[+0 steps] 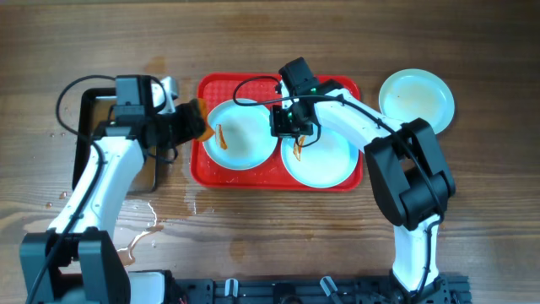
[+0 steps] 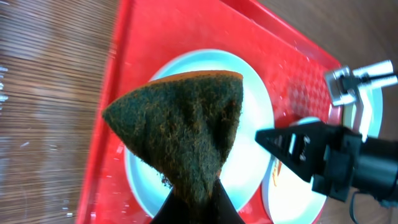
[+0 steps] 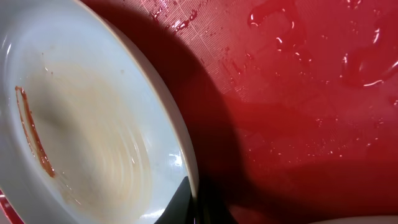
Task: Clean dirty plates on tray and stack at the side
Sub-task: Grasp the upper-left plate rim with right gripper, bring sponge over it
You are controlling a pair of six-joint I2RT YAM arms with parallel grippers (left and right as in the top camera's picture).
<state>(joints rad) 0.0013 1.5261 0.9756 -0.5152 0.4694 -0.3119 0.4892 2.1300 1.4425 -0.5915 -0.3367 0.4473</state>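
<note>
The red tray (image 1: 207, 169) holds two white plates. The left plate (image 1: 249, 139) has an orange smear by its left side; the right plate (image 1: 325, 160) has a smear near its left rim. A third plate (image 1: 416, 100), with no smear, lies on the table to the right of the tray. My right gripper (image 1: 291, 127) is shut on the left plate's right rim, which shows between the fingers (image 3: 193, 202) in the right wrist view, on the plate (image 3: 93, 137). My left gripper (image 2: 196, 199) is shut on a green-and-orange sponge (image 2: 186, 124), held over the left plate (image 2: 255, 93) near the tray's left edge (image 2: 118, 74).
A dark metal pan (image 1: 87, 118) lies left of the tray, under my left arm. Water puddles (image 1: 143, 228) are on the wooden table in front of it. Droplets wet the tray floor (image 3: 311, 62).
</note>
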